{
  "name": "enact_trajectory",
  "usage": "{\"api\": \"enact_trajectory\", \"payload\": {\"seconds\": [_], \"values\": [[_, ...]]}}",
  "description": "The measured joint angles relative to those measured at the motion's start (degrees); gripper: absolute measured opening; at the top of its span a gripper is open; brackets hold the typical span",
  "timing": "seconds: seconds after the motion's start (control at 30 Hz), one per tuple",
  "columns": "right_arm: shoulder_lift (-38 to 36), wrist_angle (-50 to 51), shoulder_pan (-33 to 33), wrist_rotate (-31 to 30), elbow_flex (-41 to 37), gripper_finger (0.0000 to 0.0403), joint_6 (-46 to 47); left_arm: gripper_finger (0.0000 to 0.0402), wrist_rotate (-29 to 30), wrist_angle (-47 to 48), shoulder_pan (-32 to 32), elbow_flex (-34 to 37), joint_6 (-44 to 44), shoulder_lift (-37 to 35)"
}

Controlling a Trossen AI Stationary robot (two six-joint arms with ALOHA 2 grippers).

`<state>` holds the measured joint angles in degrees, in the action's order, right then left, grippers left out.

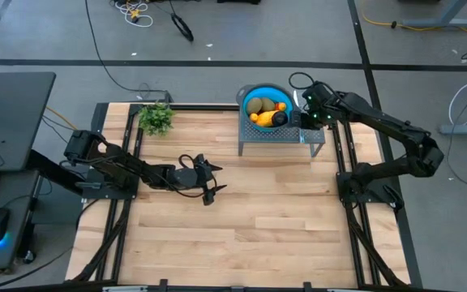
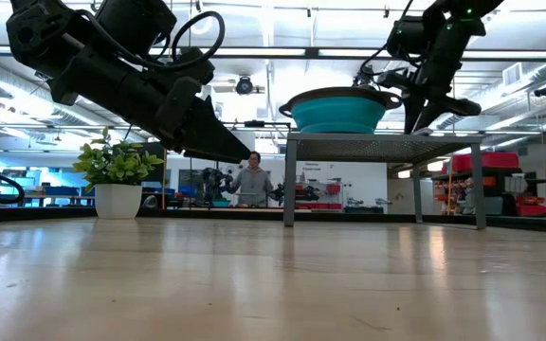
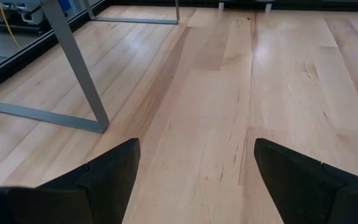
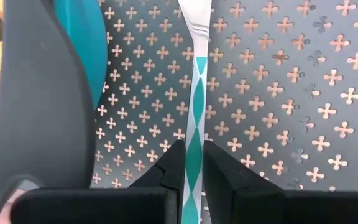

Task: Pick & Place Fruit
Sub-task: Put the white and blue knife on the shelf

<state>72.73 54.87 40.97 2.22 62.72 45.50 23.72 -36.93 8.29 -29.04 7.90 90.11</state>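
Note:
The fruit [image 1: 266,109] lies in a blue bowl [image 1: 248,91] on a raised grey perforated stand [image 1: 286,138] at the table's far edge: two olive-brown ovals, a yellow-orange piece and small orange bits. My right gripper [image 1: 302,122] is over the stand beside the bowl's right side, shut on a slim silver and teal utensil [image 4: 195,93]. My left gripper [image 1: 212,182] hangs open above bare wood at mid-table [image 3: 194,149], touching nothing. In the low view the bowl [image 2: 337,109] sits on top of the stand. My right gripper pinches the utensil's teal-patterned handle [image 4: 194,155] between its two fingers [image 4: 169,171]. The utensil runs straight forward from the fingers, over the perforated shelf [image 4: 278,93] and past the bowl's teal wall [image 4: 95,50]. Whether it rests on the shelf I cannot tell.
A green potted plant [image 1: 156,119] stands at the table's far left corner. The stand's metal legs [image 3: 82,68] reach down to the wood. A person [image 2: 252,180] is in the room behind the table. Wood lies bare across the middle and near side [image 1: 242,235].

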Motion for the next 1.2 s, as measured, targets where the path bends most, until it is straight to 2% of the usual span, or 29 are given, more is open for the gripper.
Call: {"api": "enact_trajectory", "payload": {"seconds": [0.53, 0.8, 1.2], "values": [[-0.1, 0.2, 0.7, -1.4, 0.0, 0.0044, -0.4, 0.0325, -0.5, 0.1, 0.0, 0.0, 0.0, 0.0], [-1.6, 0.5, 0.7, -4.7, 0.0, 0.0044, -0.4, 0.0325, -0.5, 0.2, 0.0, 0.0, 0.0, 0.0], [-2.3, 0.6, 0.7, -5.2, -0.1, 0.0047, -0.4, 0.0325, -0.9, 0.2, 0.3, 0.0, 0.3, 0.0]]}}
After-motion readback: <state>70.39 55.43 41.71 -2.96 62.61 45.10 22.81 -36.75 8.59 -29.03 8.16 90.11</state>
